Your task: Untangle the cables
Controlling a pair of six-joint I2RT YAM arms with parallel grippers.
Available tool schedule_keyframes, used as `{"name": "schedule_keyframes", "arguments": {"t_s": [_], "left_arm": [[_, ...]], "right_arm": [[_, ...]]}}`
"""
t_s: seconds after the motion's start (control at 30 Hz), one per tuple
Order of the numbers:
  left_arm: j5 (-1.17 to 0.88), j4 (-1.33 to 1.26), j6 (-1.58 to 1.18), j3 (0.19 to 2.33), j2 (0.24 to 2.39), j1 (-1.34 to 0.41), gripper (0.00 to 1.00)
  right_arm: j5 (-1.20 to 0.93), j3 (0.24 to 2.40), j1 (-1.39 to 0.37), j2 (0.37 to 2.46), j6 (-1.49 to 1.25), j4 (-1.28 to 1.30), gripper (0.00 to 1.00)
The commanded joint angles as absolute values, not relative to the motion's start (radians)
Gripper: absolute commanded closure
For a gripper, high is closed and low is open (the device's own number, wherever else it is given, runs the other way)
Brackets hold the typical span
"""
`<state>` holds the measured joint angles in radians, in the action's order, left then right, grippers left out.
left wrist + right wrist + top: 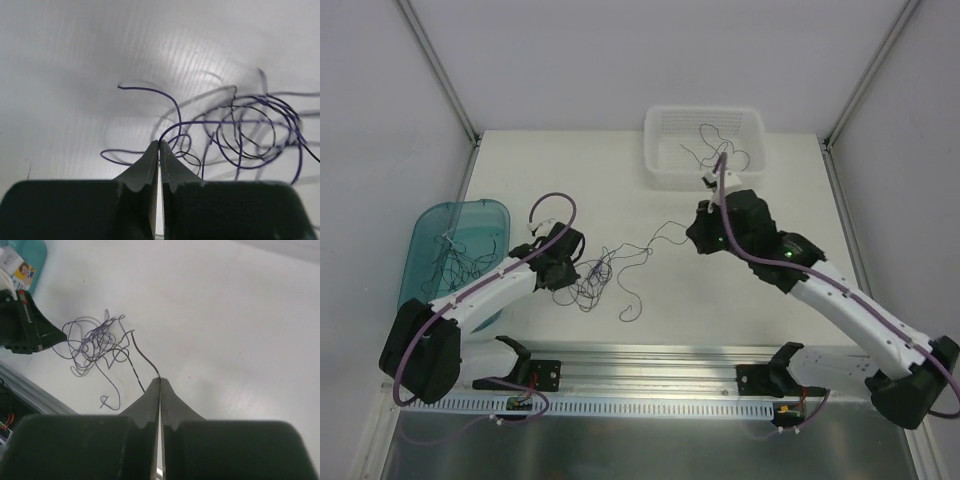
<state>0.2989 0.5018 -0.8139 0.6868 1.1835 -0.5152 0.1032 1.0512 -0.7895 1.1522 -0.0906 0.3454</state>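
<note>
Left gripper [159, 143] is pressed tight together, its 2 fingers meeting at the tips, and a purple strand [167, 97] is nipped right there between them. It arcs up and off to the right, running into the loops. Just to the right of those tips the cables [250, 130] spread out in overlapping purple and black loops, lying on the pale surface [75, 60] with their shadows under them. Over to the right gripper [160, 381]: it is closed too, fingers flush together, with a dark strand [142, 355] caught at the very tip and running away from it toward the clump. From this wrist view the clump sits right beside the black nose of the left gripper. A loose tail with a small hook at its end trails off from the clump. From above, the knot lies between the 2 arms, much nearer the left one. A thin wavy line crosses the gap from the knot to the right gripper. At the far edge stands a white basket [655, 150] with a few loose strands inside. A teal tray [470, 205] at the left side holds more of them.
</note>
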Motion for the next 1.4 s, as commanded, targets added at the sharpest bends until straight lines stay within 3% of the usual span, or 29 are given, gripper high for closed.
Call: {"name": "schedule_keyframes", "arguments": {"t_s": [0.0,0.43,0.73,0.93,1.2,1.3,1.37], "left_arm": [[0.324,0.503,-0.785,0.687,1.236,-0.506,1.00],[0.270,0.454,-0.773,0.716,1.385,-0.506,1.00],[0.270,0.426,-0.779,0.689,1.408,-0.508,1.00],[0.275,0.416,-0.785,0.690,1.453,-0.509,1.00],[0.270,0.414,-0.782,0.713,1.480,-0.508,1.00],[0.246,0.414,-0.784,0.704,1.445,-0.509,1.00],[0.224,0.414,-0.778,0.700,1.378,-0.517,0.94]], "right_arm": [[0.219,1.187,-0.750,0.994,-0.008,0.645,0.99],[0.181,1.627,-0.712,0.838,0.136,0.814,0.99],[0.141,1.620,-0.712,0.694,0.110,0.638,0.99],[0.224,1.770,-0.713,0.672,0.170,0.626,0.99],[0.299,1.714,-0.719,0.627,0.161,0.641,0.99],[0.298,1.619,-0.721,0.650,0.105,0.715,0.99],[0.278,1.507,-0.721,0.673,0.065,0.747,0.99]]}}
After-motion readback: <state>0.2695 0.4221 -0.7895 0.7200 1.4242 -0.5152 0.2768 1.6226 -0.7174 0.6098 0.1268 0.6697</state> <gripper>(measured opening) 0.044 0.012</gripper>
